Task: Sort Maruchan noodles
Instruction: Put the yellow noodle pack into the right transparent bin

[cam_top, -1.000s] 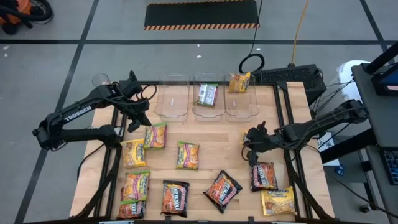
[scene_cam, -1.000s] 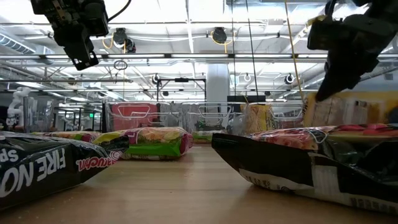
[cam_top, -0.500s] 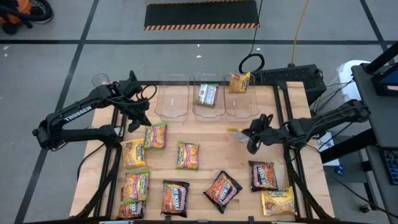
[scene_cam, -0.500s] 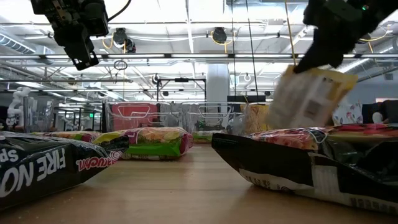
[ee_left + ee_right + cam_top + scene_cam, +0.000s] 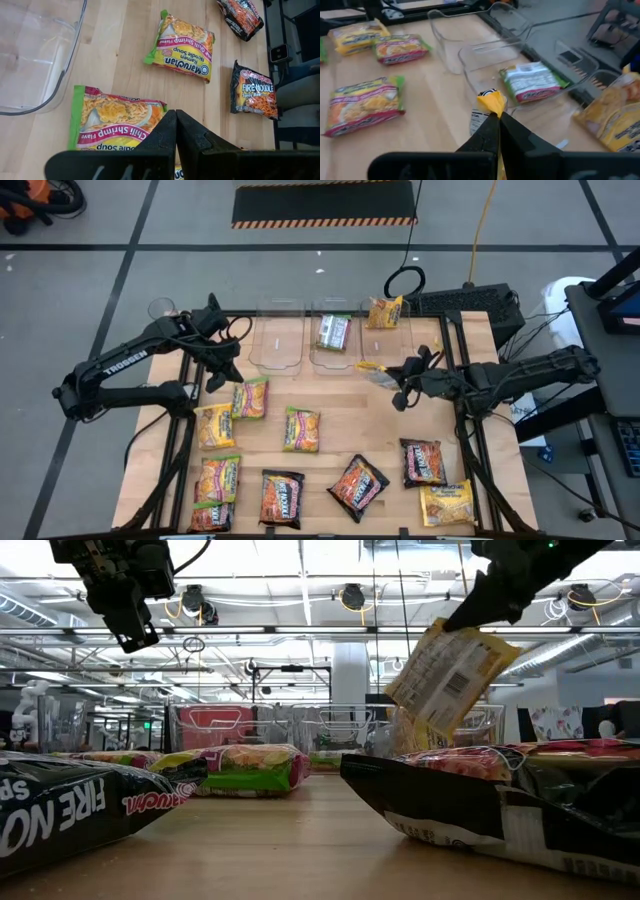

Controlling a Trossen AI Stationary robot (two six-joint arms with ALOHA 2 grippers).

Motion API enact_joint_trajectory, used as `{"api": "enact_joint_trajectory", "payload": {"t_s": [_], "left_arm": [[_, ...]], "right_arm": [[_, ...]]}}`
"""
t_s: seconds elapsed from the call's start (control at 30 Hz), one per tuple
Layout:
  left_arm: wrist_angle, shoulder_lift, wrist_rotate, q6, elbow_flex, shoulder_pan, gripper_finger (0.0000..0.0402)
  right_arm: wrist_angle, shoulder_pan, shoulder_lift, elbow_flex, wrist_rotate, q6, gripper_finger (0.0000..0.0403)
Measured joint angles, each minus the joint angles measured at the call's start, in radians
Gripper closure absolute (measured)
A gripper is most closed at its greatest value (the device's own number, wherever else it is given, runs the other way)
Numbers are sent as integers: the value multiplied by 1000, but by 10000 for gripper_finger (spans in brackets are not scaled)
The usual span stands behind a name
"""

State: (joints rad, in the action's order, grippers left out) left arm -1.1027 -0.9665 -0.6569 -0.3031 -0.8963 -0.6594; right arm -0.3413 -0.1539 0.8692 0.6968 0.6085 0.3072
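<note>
You have the right gripper (image 5: 403, 383) up off the worktop (image 5: 345, 435) with its jaws clamped on the edge of a yellow packet (image 5: 448, 677), which hangs tilted in the air just short of the three clear bins (image 5: 332, 340) at the far edge. Your left gripper (image 5: 222, 370) waits raised near the left bin, jaws together and holding nothing. By my reading you are early in the sort: the middle bin holds one green-edged packet (image 5: 333, 332), the right bin one yellow packet (image 5: 384, 311), and the left bin looks unfilled. About ten noodle packets (image 5: 301, 429) lie loose on the worktop, green-edged, yellow and dark ones mixed, so most of the work is left. From above, the carried packet is largely clear of the gripper, and the low view shows only its back. It hangs just in front of the right bin, not yet over any bin.
</note>
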Motion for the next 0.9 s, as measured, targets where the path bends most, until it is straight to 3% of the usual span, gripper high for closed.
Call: {"api": "enact_joint_trajectory", "payload": {"t_s": [0.33, 0.57, 0.9], "left_arm": [[0, 0, 0, 18, 0, 0, 394], [0, 0, 0, 21, 0, 0, 394], [0, 0, 0, 20, 0, 0, 394]], "right_arm": [[82, 97, -71, 0, 2, -170, 403], [83, 183, -148, 0, 60, -278, 403], [79, 309, -159, 0, 42, -373, 403]]}}
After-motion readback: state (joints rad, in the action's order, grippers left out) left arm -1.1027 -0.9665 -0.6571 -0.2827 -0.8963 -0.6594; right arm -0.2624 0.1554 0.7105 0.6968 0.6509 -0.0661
